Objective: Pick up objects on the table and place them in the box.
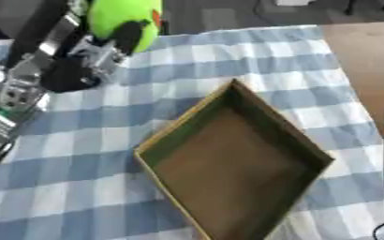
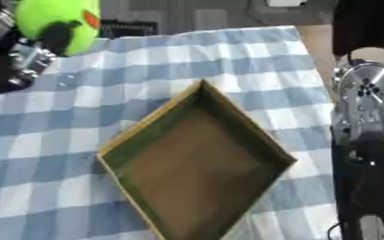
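Observation:
A lime-green rounded toy (image 1: 113, 16) with a small red mark hangs above the far left corner of the table. My left hand (image 1: 105, 52) comes in from the upper left and is shut on it, with a black finger curled over its front. The open cardboard box (image 1: 185, 117) stands on the cloth in the middle, turned like a diamond; its brown floor holds nothing. My right arm (image 2: 365, 93) runs down the right edge of the right eye view, and its hand is at the lower right.
A blue-and-white checked cloth (image 1: 80, 187) covers the table. A bare brown strip (image 1: 361, 47) shows past the cloth's right edge. Dark floor and furniture lie beyond the far edge.

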You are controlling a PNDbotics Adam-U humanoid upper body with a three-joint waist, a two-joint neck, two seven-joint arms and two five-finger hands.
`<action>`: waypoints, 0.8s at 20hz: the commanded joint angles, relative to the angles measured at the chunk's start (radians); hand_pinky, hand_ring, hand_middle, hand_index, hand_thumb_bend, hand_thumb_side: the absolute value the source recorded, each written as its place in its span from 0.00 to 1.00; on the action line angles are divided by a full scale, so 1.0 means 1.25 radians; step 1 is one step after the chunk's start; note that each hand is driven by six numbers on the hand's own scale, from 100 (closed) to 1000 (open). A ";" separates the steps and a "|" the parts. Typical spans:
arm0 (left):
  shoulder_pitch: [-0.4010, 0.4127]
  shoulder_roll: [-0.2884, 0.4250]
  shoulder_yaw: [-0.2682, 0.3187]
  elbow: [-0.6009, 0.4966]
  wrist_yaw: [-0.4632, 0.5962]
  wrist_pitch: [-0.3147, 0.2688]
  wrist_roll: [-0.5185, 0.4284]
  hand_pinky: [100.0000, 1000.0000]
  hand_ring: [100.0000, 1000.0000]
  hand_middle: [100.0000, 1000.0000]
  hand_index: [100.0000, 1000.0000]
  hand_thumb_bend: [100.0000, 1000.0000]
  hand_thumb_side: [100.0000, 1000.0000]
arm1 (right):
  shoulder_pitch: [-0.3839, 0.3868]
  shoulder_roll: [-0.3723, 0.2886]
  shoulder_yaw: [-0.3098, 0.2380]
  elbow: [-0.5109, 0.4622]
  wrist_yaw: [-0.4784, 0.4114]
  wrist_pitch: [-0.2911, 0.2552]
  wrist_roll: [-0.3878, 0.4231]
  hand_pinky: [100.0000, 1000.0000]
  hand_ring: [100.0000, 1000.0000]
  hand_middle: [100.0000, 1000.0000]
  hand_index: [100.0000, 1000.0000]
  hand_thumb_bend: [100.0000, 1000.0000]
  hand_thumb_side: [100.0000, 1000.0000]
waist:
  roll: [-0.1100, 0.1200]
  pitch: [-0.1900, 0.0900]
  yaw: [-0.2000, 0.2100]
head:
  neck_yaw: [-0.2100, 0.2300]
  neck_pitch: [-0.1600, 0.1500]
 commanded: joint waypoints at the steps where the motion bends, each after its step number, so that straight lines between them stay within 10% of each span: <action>1: -0.044 -0.050 -0.040 0.110 -0.094 -0.047 -0.044 0.72 0.69 0.85 0.82 0.08 1.00 | -0.036 0.026 0.003 -0.010 -0.015 0.007 -0.013 0.41 0.34 0.32 0.54 0.00 0.75 | 0.008 -0.003 -0.013 | 0.036 -0.025; 6: -0.080 -0.133 -0.100 0.228 -0.188 -0.164 -0.077 0.72 0.69 0.84 0.82 0.08 1.00 | -0.079 0.058 0.000 -0.010 -0.027 0.014 -0.036 0.41 0.34 0.32 0.53 0.00 0.76 | 0.031 0.021 -0.047 | 0.053 -0.040; 9: -0.090 -0.173 -0.146 0.276 -0.222 -0.227 -0.149 1.00 0.93 1.00 1.00 0.70 1.00 | -0.096 0.071 -0.001 -0.010 -0.030 0.015 -0.049 0.42 0.34 0.32 0.53 0.00 0.76 | 0.041 0.028 -0.068 | 0.065 -0.051; 11: -0.088 -0.194 -0.173 0.327 -0.272 -0.258 -0.280 1.00 1.00 1.00 1.00 0.88 1.00 | -0.102 0.077 0.000 -0.010 -0.032 0.015 -0.056 0.42 0.34 0.32 0.53 0.00 0.76 | 0.045 0.031 -0.076 | 0.077 -0.061; 16: -0.088 -0.215 -0.164 0.339 -0.299 -0.291 -0.454 1.00 1.00 1.00 1.00 0.72 0.83 | -0.109 0.078 0.004 -0.010 -0.032 0.017 -0.060 0.42 0.33 0.32 0.53 0.00 0.76 | 0.052 0.032 -0.080 | 0.089 -0.082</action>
